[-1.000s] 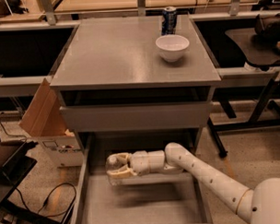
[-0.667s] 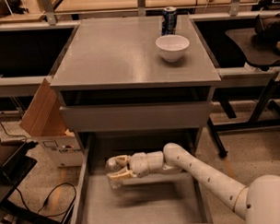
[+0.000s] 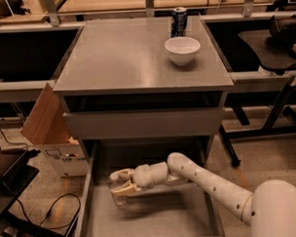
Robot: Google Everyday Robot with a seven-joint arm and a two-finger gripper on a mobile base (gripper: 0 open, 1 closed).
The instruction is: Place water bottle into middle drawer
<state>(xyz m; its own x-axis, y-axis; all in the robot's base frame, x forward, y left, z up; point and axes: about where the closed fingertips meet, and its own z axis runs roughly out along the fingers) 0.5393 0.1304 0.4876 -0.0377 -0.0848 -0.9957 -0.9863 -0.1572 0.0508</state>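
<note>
Nearly done, we judge: our gripper (image 3: 123, 185) reaches into the open drawer (image 3: 87, 206), clenched on the bottle (image 3: 117, 197) low inside, left of centre; only releasing and withdrawing remain.

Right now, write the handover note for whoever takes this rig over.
Hand: low inside the open drawer, left of centre, shut on the water bottle.
Bottle: tilted in the hand, close over the drawer floor; whether it touches the floor cannot be told.
Done: bottle is inside the drawer.
Left: release it and pull the arm out.
Blue can and white bowl are on the cabinet top.
</note>
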